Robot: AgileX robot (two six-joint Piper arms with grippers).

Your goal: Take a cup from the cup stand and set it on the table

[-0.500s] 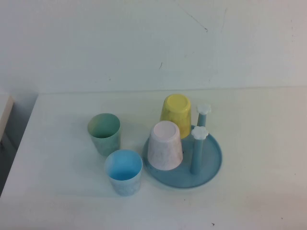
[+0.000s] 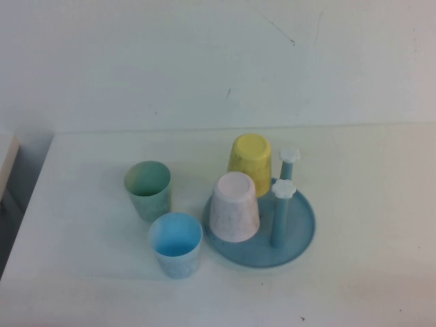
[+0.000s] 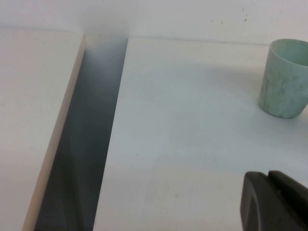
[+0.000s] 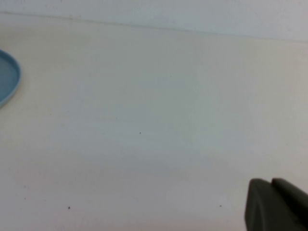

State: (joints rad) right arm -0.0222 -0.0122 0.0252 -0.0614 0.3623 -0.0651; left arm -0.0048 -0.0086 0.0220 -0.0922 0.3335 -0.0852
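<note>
The pale pink cup (image 2: 234,206) stands upside down on the round blue cup stand (image 2: 300,242), on its left side. A yellow cup (image 2: 249,162) stands upside down behind it. Two blue pegs with white flower caps (image 2: 283,189) rise bare on the stand's right. Neither arm shows in the high view. My left gripper (image 3: 268,174) is shut and empty, well above the table's left part near its edge. My right gripper (image 4: 272,182) is shut and empty over the bare table (image 4: 154,120), right of the stand's rim (image 4: 8,79).
A green cup (image 2: 148,187) and a light blue cup (image 2: 176,243) stand upright on the table left of the stand; the green cup also shows in the left wrist view (image 3: 285,79). A dark gap (image 3: 82,144) runs along the table's left edge.
</note>
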